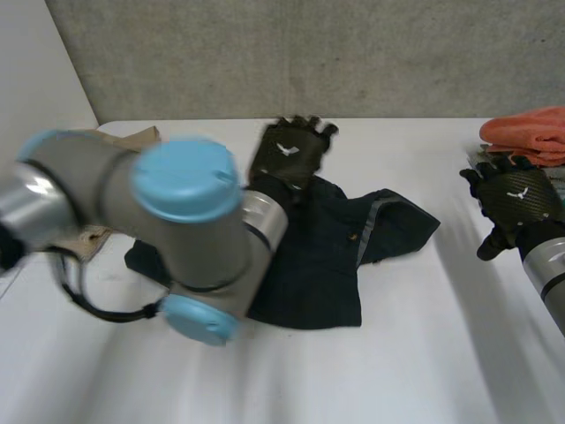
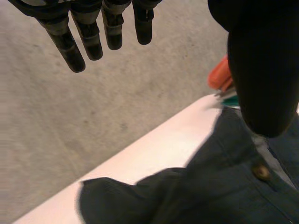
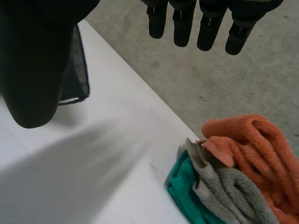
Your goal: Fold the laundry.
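Observation:
A dark navy garment (image 1: 340, 256) with a button placket lies crumpled on the middle of the white table (image 1: 397, 371). My left hand (image 1: 290, 152) hovers over the garment's far edge, fingers (image 2: 86, 35) straight and spread, holding nothing; the garment (image 2: 219, 186) lies below its palm. At the table's right side, my right hand (image 1: 516, 199) is open with straight fingers (image 3: 205, 23), well clear of the garment (image 3: 77, 70), whose dark edge lies by its thumb.
An orange towel (image 1: 527, 132) tops a pile at the table's right far corner, with grey cloth (image 3: 224, 191) and teal cloth (image 3: 184, 186) under it. A beige cloth (image 1: 124, 141) lies at the far left behind my left arm. The table's far edge meets a grey wall.

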Available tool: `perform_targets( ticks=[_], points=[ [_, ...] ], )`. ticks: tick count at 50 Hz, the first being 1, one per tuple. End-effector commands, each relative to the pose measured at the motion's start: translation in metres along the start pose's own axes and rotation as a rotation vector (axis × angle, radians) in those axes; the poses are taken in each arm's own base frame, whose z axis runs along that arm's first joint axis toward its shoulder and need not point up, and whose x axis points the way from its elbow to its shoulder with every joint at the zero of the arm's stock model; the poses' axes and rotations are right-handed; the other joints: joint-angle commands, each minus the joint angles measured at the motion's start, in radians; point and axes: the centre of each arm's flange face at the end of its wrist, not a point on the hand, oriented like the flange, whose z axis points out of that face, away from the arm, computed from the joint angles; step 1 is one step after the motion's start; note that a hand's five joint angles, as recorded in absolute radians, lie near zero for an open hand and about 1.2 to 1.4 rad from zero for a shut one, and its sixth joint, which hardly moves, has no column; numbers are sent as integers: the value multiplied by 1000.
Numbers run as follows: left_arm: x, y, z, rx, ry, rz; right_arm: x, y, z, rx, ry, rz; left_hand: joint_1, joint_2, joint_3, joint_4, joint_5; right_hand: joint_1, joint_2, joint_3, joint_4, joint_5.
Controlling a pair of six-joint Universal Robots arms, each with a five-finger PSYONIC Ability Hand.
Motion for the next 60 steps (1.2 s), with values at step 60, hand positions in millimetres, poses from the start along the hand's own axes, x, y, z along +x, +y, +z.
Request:
perform_targets(
  ticks=[60],
  points=[
    [-141, -48, -106, -23, -172, 285, -62, -120, -45, 14, -252, -96, 1206, 1191, 1186, 1196, 1172, 1154, 1177, 1180, 1183, 1170]
  ],
)
